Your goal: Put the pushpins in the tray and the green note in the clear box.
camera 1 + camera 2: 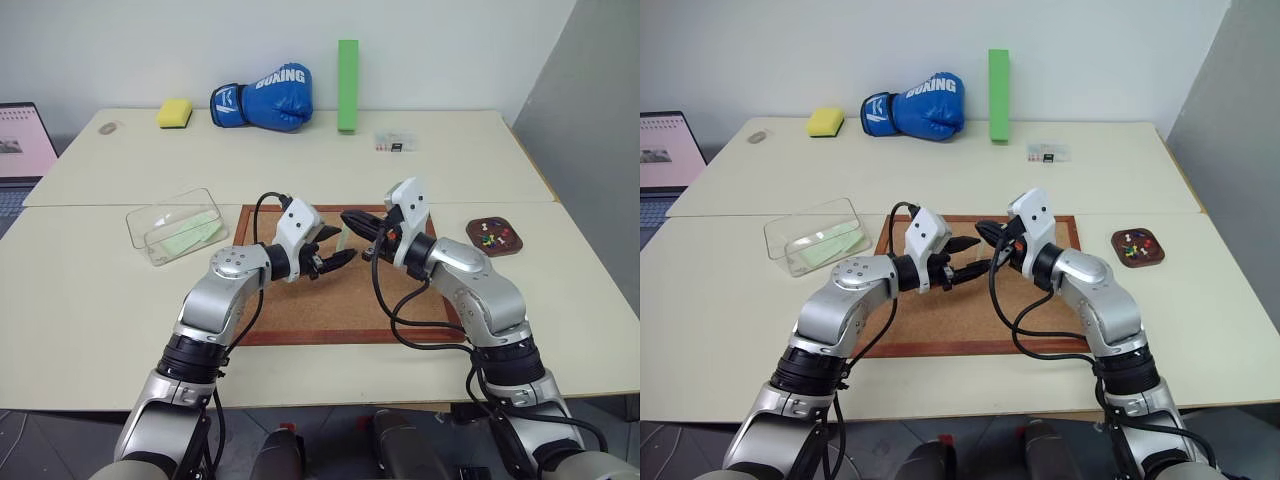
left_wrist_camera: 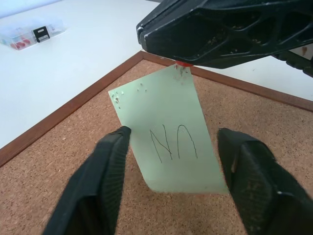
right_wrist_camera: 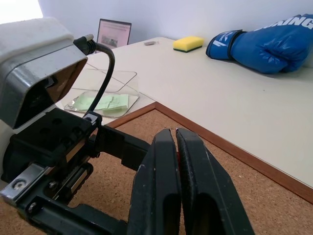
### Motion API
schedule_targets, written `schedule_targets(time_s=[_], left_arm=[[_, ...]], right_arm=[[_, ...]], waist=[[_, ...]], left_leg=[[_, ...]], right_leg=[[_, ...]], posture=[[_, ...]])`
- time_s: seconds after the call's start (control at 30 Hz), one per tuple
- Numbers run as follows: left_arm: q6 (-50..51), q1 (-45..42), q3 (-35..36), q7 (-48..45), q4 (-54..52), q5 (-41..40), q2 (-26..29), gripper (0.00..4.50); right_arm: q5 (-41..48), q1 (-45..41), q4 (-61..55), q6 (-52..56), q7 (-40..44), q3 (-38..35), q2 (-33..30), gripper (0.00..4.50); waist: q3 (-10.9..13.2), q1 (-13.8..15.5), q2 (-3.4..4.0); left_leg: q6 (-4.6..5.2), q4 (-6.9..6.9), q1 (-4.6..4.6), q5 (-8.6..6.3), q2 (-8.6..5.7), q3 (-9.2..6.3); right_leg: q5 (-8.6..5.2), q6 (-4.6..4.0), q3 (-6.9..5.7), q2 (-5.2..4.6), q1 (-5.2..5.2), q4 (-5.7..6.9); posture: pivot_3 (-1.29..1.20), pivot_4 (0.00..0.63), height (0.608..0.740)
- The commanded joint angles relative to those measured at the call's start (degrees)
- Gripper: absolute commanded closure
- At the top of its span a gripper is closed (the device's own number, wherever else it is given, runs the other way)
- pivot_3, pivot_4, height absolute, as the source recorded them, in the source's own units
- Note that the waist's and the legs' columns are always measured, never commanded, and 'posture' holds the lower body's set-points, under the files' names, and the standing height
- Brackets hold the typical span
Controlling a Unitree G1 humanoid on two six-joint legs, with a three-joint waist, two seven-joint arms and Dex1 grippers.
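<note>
Silver arms, black-fingered hands (black cables looping).

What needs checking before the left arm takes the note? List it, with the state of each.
1. Right end effector shut on the red pushpin at the green note's top edge: ok.
2. Green note hanging over the corkboard, between the left end effector fingers: ok.
3. Left fingers closed on the note: not ok, both stand apart from the paper.
4. Pin pulled free of the note: cannot tell.
5. Clear box open-topped beside the corkboard, green notes already inside: ok.
6. Tray within reach on the right, pins in it: ok.
</note>
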Motion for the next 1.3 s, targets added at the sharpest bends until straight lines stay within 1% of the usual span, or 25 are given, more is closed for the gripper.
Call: schedule_targets(time_s=[0.03,0.07,0.17,0.23,0.3,0.37,0.63,0.67,0.77,0.8,1.0,1.1,1.2,1.3], left_arm=[[-0.6,-1.2,0.0,-0.5,-0.6,0.3,0.6,2.55],[-0.7,-1.2,0.1,-0.6,-0.5,0.3,0.6,2.70],[-1.2,-1.1,0.2,-0.6,0.0,0.7,1.0,3.41],[-1.3,-1.1,0.2,-0.5,0.1,0.8,1.0,3.73],[-1.3,-1.1,0.2,-0.5,0.2,0.8,1.0,4.21],[-1.3,-1.2,0.1,-0.8,0.2,0.8,1.1,4.49],[-1.3,-1.4,0.0,-2.2,0.2,0.8,1.6,4.49],[-1.4,-0.9,-0.7,-3.5,-0.4,1.0,2.4,4.49],[-8.4,0.9,-5.8,-7.8,-1.2,6.6,7.3,4.49],[-9.5,1.1,-6.3,-8.1,-1.0,7.1,7.8,4.49],[-11.0,-0.1,-4.9,-8.1,1.5,6.7,7.5,4.49],[-11.4,-0.4,-4.4,-8.3,1.0,5.6,6.8,4.49],[-9.0,-0.9,-2.7,-9.1,-2.1,1.1,4.5,4.49],[-7.3,-0.4,-2.2,-10.7,-6.1,-2.7,3.0,4.49]], right_arm=[[1.1,-2.2,-2.9,0.0,-0.1,-0.7,0.4,4.50],[1.1,-2.2,-2.8,0.0,0.0,-0.7,0.4,4.50],[1.1,-2.2,-2.8,0.1,0.1,-0.7,0.4,4.50],[1.1,-2.2,-2.8,0.1,0.1,-0.7,0.4,4.50],[1.2,-2.1,-2.9,0.2,0.2,-0.7,0.4,4.50],[1.2,-2.1,-3.0,0.2,0.1,-0.7,0.5,4.50],[1.2,-2.0,-3.1,0.2,-0.2,-1.0,0.5,4.50],[1.0,-2.2,-2.8,0.0,-0.5,-1.3,0.6,4.50],[0.6,-3.3,-1.4,-0.6,-1.7,-2.6,0.7,4.50],[0.7,-3.5,-1.1,-0.7,-2.0,-2.9,0.8,4.50],[0.9,-5.3,0.8,-0.9,-3.0,-5.1,0.6,4.50],[0.0,-5.2,1.2,-1.3,-3.4,-5.7,-0.1,4.50],[-3.2,-4.2,3.2,-2.4,-6.4,-7.0,-2.4,4.50],[-6.3,-2.9,6.1,-3.9,-11.0,-9.4,-4.5,4.50]], waist=[[0.0,0.0,0.00],[0.0,0.0,0.00],[0.0,0.0,0.00],[0.0,0.0,0.00],[0.0,0.0,0.00],[0.0,0.0,0.00],[0.0,0.0,0.00],[0.0,0.0,0.00],[0.0,-0.2,0.01],[0.0,-0.1,0.02],[0.0,0.0,0.01],[0.0,0.0,0.02],[0.0,0.1,0.02],[0.0,0.3,0.01]], left_leg=[[0.00,0.00,0.00,0.00,0.00,0.00],[0.00,0.00,0.00,0.00,0.00,0.00],[0.00,0.00,0.00,0.00,0.00,0.00],[0.00,0.00,0.00,0.00,0.00,0.00],[0.00,0.00,0.00,0.00,0.00,0.00],[0.00,0.00,0.00,0.00,0.00,0.00],[0.00,0.00,0.00,0.00,0.00,0.00],[0.00,0.00,0.00,0.00,0.00,0.00],[0.00,-0.02,0.01,0.00,0.01,0.01],[0.00,-0.03,0.01,0.00,0.01,0.01],[0.00,-0.01,-0.03,0.00,0.00,0.01],[0.00,-0.02,-0.03,0.00,0.00,0.00],[0.00,-0.02,-0.08,0.00,0.00,0.00],[0.00,0.00,-0.14,0.00,-0.03,0.00]], right_leg=[[0.00,0.00,0.00,0.00,0.00,0.00],[0.00,0.00,0.00,0.00,0.00,0.00],[0.00,0.00,0.00,0.00,0.00,0.00],[0.00,0.00,0.00,0.00,0.00,0.00],[0.00,0.00,0.00,0.00,0.00,0.00],[0.00,0.00,0.00,0.00,0.00,0.00],[0.00,0.00,0.00,0.00,0.00,0.00],[0.00,0.00,0.00,0.00,0.00,0.00],[0.00,0.00,0.01,0.01,-0.02,0.00],[0.00,-0.01,0.01,0.01,-0.02,0.00],[0.00,-0.01,0.01,-0.01,-0.02,-0.02],[0.00,-0.01,-0.01,0.00,-0.02,-0.02],[0.00,-0.01,-0.01,-0.01,-0.02,-0.05],[0.00,0.00,-0.02,-0.04,-0.03,-0.08]], posture=[[0.00,0.150,0.740],[0.00,0.150,0.740],[0.00,0.150,0.740],[0.00,0.150,0.740],[0.00,0.150,0.740],[0.00,0.150,0.740],[0.00,0.150,0.740],[0.00,0.150,0.740],[0.00,0.150,0.740],[0.00,0.150,0.740],[0.00,0.150,0.740],[0.00,0.150,0.740],[0.00,0.150,0.740],[0.00,0.150,0.740]])
